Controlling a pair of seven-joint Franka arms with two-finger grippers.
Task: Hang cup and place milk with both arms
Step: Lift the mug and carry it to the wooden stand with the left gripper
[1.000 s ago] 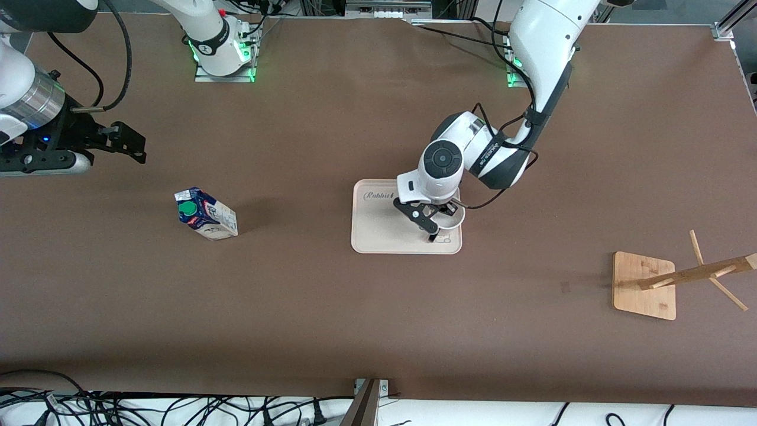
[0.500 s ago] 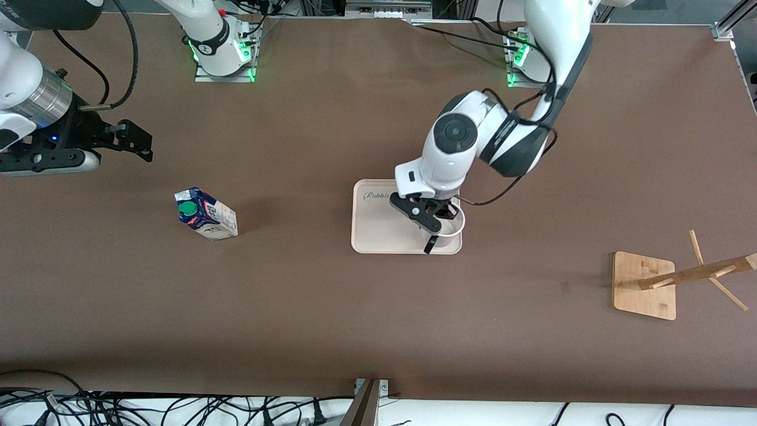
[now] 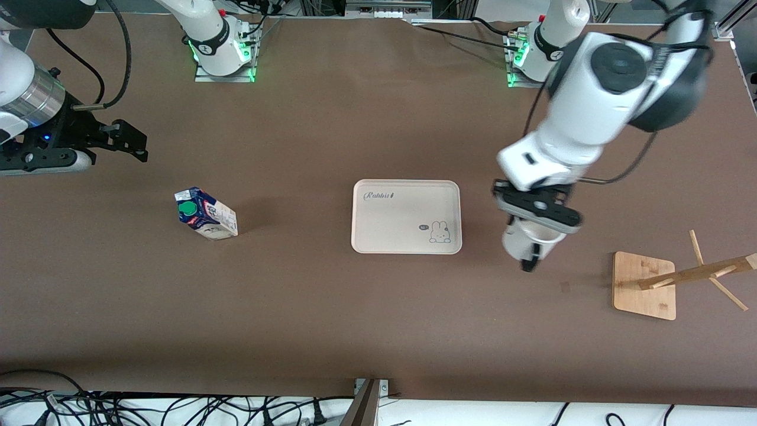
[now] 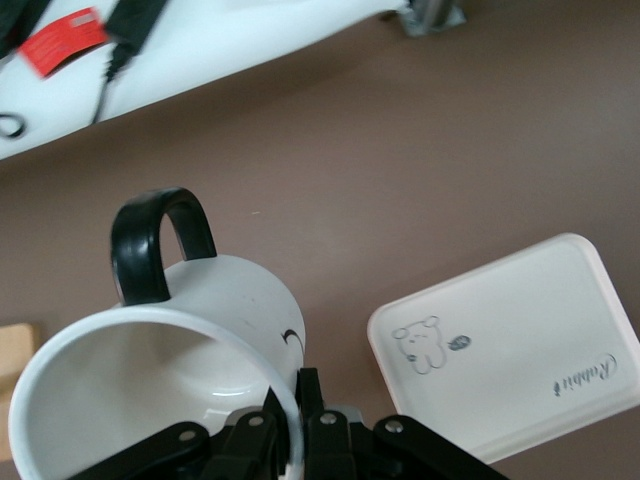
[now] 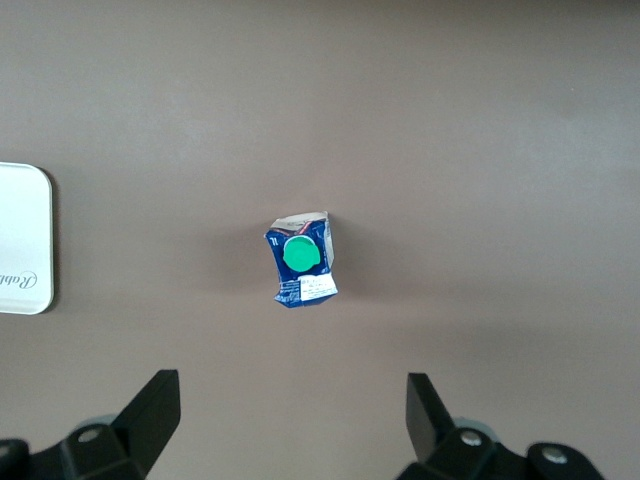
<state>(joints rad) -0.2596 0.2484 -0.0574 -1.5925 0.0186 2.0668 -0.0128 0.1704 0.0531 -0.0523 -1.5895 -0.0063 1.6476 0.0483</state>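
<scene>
My left gripper (image 3: 535,228) is shut on the rim of the white cup (image 3: 525,244) and holds it tilted in the air, over the table between the tray and the wooden rack. In the left wrist view the fingers pinch the cup's wall (image 4: 297,430); the cup (image 4: 230,320) shows its black handle (image 4: 155,240) and part of the drawn face. The milk (image 3: 205,214) stands on the table toward the right arm's end, green cap up. My right gripper (image 3: 127,142) is open and empty, above the table near the milk. The right wrist view shows the milk (image 5: 303,260) ahead of the open gripper (image 5: 295,410).
A cream tray (image 3: 378,236) with a rabbit print lies mid-table with nothing on it; it also shows in the left wrist view (image 4: 540,330) and the right wrist view (image 5: 22,240). A wooden peg rack (image 3: 644,285) stands toward the left arm's end.
My left gripper has lifted the cup off the tray and carried it toward the wooden rack. The tray is now bare. The right gripper has hardly moved.
</scene>
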